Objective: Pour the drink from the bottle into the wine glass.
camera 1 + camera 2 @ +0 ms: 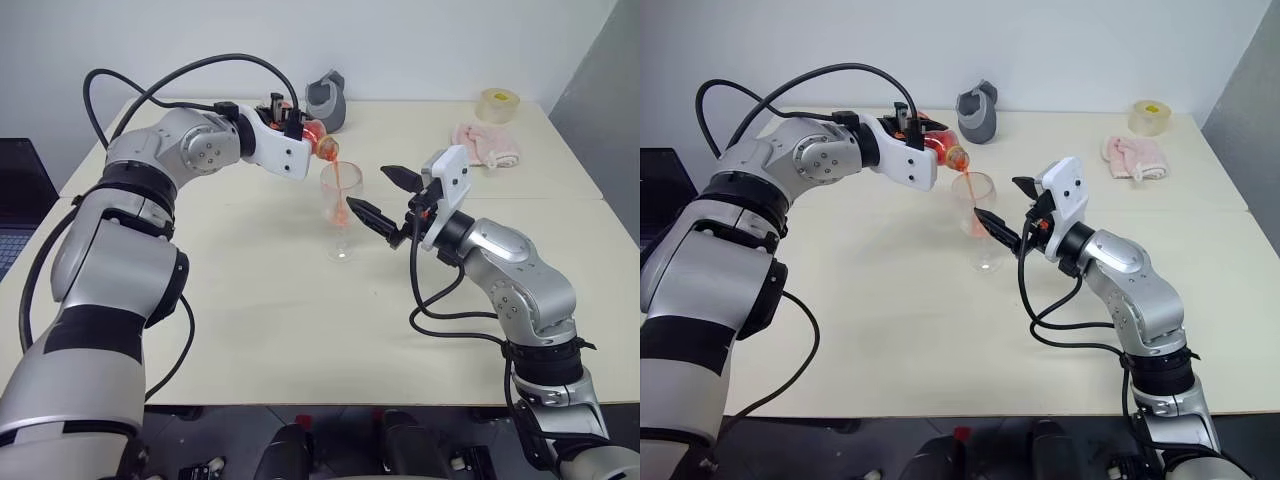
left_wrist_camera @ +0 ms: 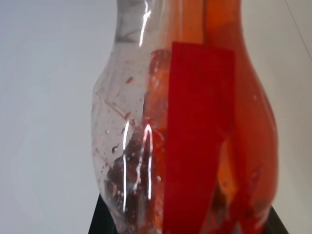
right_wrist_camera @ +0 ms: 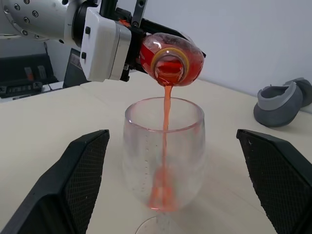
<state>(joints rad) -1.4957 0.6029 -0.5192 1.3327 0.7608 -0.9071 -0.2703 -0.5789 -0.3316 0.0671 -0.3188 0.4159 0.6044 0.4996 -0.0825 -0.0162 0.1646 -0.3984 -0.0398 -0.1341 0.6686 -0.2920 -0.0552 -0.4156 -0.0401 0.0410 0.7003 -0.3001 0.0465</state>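
The wine glass (image 1: 341, 205) stands upright near the middle of the cream tabletop (image 1: 250, 320). The left gripper (image 1: 300, 135) is pinching the bottle (image 1: 318, 140) tight and holds it tipped over, with its open mouth just above the rim of the glass, at about 11 o'clock from the glass. A thin stream of the drink (image 3: 165, 131) runs down from the mouth of the bottle into the bowl of the glass. A little red pool lies at the bottom of the bowl. Up close, in the left wrist view, the bottle shows its red label (image 2: 197, 136) and red liquid along one side, and the other side is clear. The right gripper (image 1: 385, 200) is just beside the glass, at about 3 o'clock from it. Its two black fingers (image 3: 80, 180) are spread wide apart, both pointing at the glass, and they do not touch it. A grey cup-like thing (image 1: 327, 100) sits far back on the tabletop, at about 12 o'clock from the glass. A pink cloth (image 1: 487, 145) lies at about 2 o'clock, well apart from the glass. A roll of tape (image 1: 497, 104) sits a bit behind the cloth, near the far edge.
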